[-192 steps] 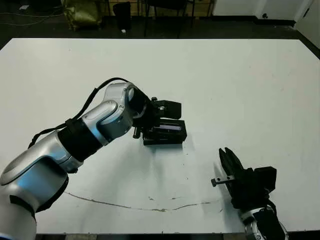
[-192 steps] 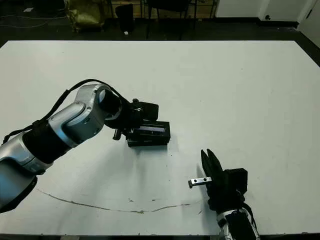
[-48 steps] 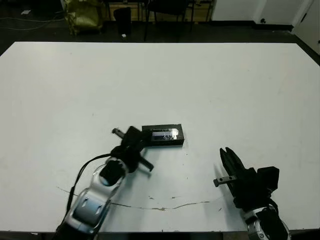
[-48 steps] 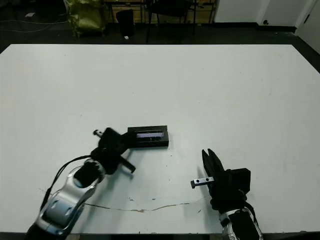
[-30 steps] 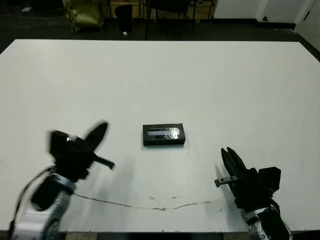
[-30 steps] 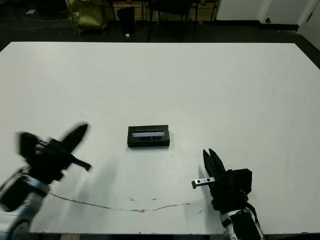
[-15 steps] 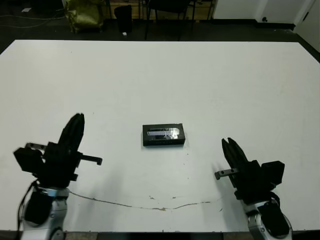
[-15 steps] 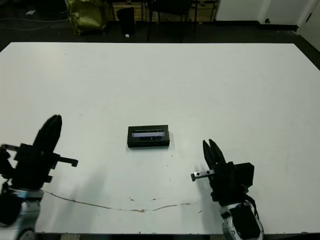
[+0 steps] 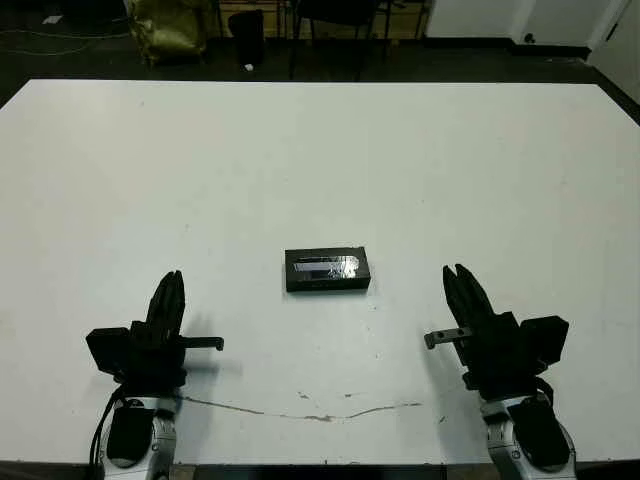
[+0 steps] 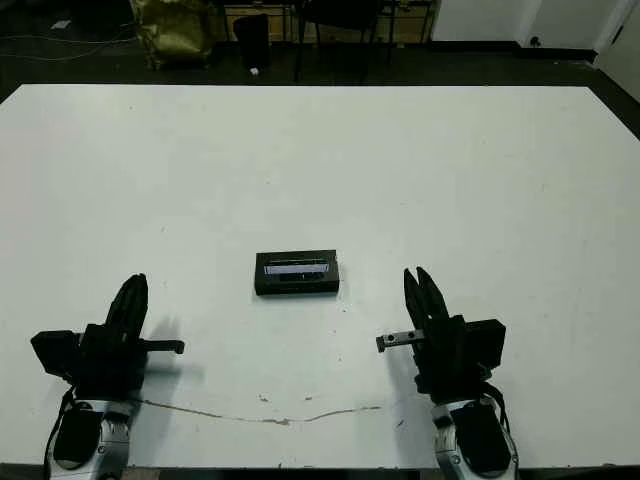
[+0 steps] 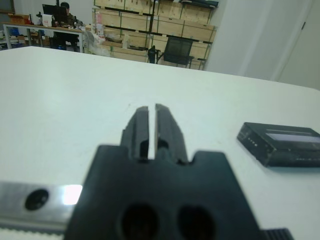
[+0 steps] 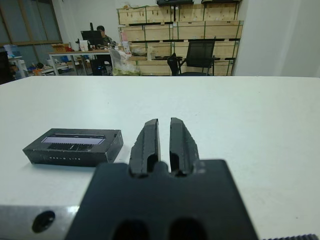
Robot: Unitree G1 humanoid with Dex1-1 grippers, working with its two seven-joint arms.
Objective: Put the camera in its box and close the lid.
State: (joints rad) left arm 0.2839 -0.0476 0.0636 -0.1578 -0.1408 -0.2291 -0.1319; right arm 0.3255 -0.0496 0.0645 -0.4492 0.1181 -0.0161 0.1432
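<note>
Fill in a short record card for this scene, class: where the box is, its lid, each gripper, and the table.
box: mid-table, between the two arms
lid: on the box, closed, pale stripe on top
camera: not visible
left gripper: shut, holding nothing, apart from box
right gripper: shut, holding nothing, apart from box
table: white, thin brown mark near front edge

Camera hidden under lid (image 9: 328,264); box (image 12: 75,148) interior unseen.
</note>
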